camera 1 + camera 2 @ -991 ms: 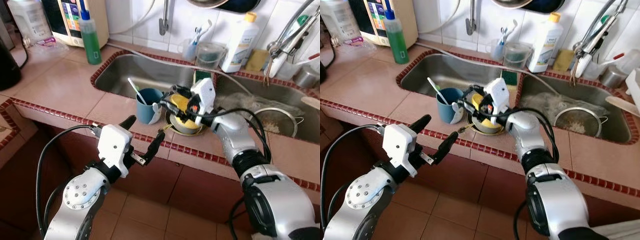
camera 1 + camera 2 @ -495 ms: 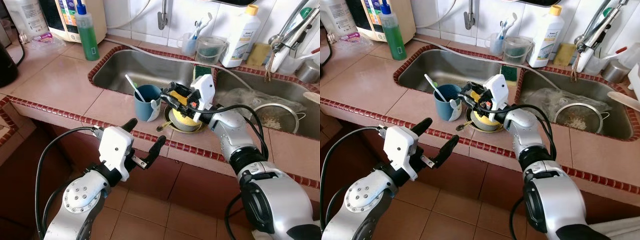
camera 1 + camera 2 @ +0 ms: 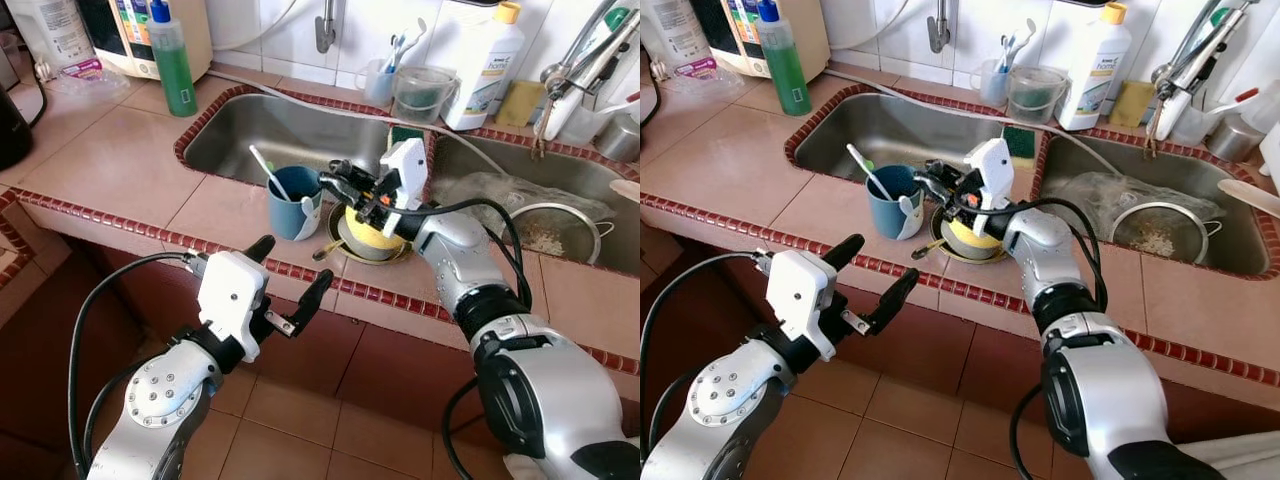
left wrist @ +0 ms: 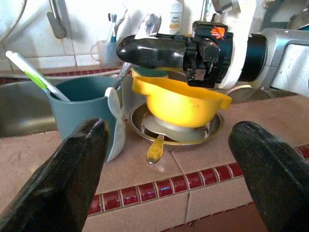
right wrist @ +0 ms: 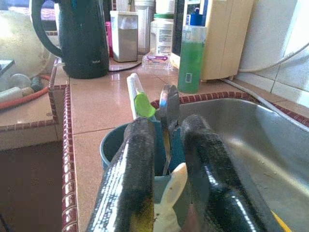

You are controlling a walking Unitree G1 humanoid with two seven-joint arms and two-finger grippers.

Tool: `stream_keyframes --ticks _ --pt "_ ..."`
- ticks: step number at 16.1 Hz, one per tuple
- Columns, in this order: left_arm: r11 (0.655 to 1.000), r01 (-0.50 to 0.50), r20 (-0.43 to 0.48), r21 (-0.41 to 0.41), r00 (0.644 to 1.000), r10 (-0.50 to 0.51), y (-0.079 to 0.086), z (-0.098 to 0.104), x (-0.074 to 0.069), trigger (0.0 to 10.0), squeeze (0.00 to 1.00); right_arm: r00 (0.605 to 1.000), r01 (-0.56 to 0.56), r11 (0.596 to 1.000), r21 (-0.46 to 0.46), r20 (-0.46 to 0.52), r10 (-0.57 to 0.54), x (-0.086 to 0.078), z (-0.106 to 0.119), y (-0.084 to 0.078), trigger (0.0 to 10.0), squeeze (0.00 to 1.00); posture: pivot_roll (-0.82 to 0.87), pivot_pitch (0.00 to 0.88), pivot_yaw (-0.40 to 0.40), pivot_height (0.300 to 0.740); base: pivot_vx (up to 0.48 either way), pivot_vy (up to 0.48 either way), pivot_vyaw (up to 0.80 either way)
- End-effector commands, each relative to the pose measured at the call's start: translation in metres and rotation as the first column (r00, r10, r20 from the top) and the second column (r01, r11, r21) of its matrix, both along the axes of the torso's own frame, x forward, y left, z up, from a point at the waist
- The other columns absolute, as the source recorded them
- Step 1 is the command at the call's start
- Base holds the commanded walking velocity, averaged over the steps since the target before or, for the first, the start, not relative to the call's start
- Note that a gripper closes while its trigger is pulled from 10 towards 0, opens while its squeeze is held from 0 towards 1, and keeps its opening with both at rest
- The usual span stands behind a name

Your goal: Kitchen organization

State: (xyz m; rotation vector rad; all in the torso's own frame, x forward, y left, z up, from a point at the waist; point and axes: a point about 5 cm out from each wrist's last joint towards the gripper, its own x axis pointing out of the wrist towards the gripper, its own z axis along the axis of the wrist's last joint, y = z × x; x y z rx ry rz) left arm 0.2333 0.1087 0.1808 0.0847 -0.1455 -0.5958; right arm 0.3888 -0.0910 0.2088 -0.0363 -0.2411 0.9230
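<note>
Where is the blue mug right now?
The blue mug stands on the tiled counter at the front edge of the left sink, just left of the yellow bowl, with the right gripper beside its rim.

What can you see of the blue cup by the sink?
The blue-grey plastic-looking cup stands upright on the tiled counter at the sink's front edge, beside the yellow bowl. A white toothbrush with a green patch leans out of it, and the cup's white handle is on its side. The right hand reaches just above its rim.
</note>
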Motion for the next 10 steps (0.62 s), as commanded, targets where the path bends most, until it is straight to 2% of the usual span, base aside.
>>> stream_keyframes --ticks 1,10 --pt "1.0 0.002 0.005 -0.001 1.0 -0.002 -0.001 0.003 -0.003 10.0 0.0 1.0 -0.009 1.0 0.022 0.001 0.009 0.002 0.006 0.001 0.0 0.0 0.05 0.158 -0.056 0.74 0.0 0.0 0.0" --pt "1.0 -0.018 -0.005 0.006 1.0 0.018 0.001 0.001 -0.007 10.0 0.0 1.0 -0.028 0.998 0.05 0.015 0.027 0.004 0.017 0.007 0.0 0.0 0.06 0.165 -0.057 0.74 0.0 0.0 0.0"
